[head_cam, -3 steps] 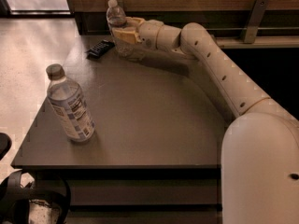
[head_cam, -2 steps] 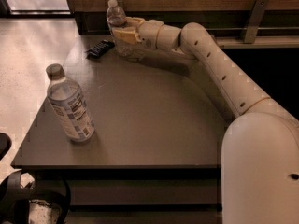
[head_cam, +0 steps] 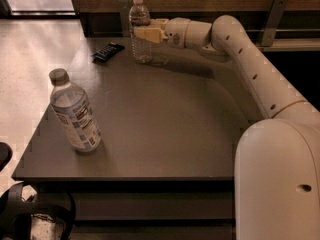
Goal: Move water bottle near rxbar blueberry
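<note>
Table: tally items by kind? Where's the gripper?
Bottles: 2 (water bottle, grey-cap bottle)
Bars: 1 (rxbar)
Total: 3
Gripper: at the far edge of the table, closed on the water bottle.

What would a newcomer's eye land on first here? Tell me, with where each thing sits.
The long cream arm reaches across the dark table to its far edge, where the gripper clasps the water bottle, which stands upright. Just left of it lies the rxbar blueberry, flat and dark. A wider bottle with a large label stands alone near the front-left corner.
</note>
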{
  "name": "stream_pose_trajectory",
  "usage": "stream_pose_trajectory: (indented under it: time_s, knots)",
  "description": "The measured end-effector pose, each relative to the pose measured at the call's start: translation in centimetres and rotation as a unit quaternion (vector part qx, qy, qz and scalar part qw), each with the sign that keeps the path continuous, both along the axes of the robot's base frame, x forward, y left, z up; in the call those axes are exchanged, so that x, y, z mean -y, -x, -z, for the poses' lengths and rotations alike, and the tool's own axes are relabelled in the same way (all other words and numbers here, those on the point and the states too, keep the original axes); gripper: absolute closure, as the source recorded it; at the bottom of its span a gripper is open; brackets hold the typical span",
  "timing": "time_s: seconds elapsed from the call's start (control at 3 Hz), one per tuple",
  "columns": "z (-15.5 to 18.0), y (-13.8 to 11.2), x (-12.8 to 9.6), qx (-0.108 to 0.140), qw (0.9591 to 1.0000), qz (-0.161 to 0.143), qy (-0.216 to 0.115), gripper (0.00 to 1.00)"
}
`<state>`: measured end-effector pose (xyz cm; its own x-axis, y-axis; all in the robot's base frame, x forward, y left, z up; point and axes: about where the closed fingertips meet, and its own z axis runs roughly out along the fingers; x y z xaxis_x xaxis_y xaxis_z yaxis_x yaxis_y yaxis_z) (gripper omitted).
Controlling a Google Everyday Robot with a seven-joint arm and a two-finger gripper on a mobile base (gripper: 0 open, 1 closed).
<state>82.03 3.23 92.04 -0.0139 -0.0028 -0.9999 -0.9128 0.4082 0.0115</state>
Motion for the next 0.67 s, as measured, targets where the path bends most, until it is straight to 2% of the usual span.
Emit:
stream_pose_trajectory:
  time_s: [0.33, 0.67]
  knots:
    - [0.17, 0.16, 0.06, -0.037, 0.9992, -0.005, -0.01, 1.0]
    - [0.02, 0.03, -0.19, -0.031, 0.9995, -0.003, -0.009, 1.0]
